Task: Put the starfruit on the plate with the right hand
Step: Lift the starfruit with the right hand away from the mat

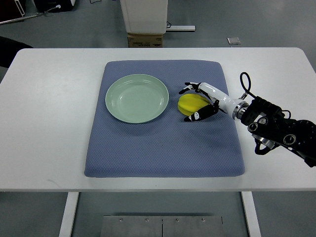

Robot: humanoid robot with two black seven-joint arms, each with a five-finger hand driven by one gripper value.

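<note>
The right hand (200, 101) is open around the yellow starfruit (190, 104), which rests on the blue mat (163, 148) just right of the green plate (137, 98). The grasp is not yet made; closing, lifting and placing remain. The plate is empty and nothing blocks the path.

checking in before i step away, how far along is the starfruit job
Done: the right hand has reached the starfruit on the blue mat, with fingers open on either side of it. In hand: the grasp; the fruit looks to be resting on the mat, just right of the plate, though I can't tell whether it is lifted. Left: carrying it over and setting it on the plate, which holds nothing.
</note>
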